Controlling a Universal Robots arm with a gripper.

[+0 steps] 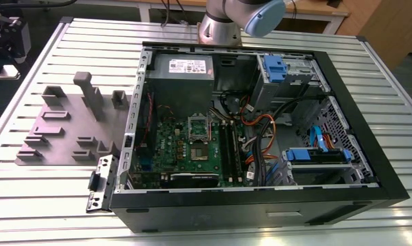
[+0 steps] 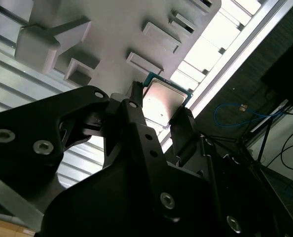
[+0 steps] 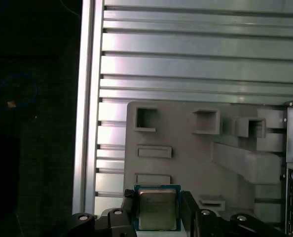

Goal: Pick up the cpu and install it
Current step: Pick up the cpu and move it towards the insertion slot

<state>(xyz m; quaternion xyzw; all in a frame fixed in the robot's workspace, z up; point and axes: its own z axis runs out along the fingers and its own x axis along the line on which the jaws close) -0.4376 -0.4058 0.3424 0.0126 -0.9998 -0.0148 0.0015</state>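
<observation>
Holder plate (image 1: 62, 130), grey with raised blocks and slots, lies flat on the slatted metal table (image 1: 28, 205) at the exterior view's left. Black-and-silver bracket (image 1: 100, 184) sits at the plate's near corner; can't tell if it touches the plate. Open computer case (image 1: 261, 205) stands just beside the plate, on the exterior view's right of it. Inside the case, the green board (image 1: 171, 143) is on the side nearest the plate. The socket frame (image 1: 198, 134) on that board is a bit further from the plate. Orange and black cables (image 1: 261, 128) and blue-tabbed drive bays (image 1: 315, 154) are further still. Arm base (image 1: 223, 20) is behind the case, well apart from the plate.

Cpu (image 3: 157, 207) is held clear of the plate in the gripper (image 3: 157, 213) and is seen against the plate's edge by the table slats. Black fingers (image 3: 188, 210) pinch it on two opposite edges, metal top toward the camera, green rim showing. Second wrist view shows the same grip, with the cpu (image 2: 162, 98) between the fingertips (image 2: 184, 119) and the plate behind it.
</observation>
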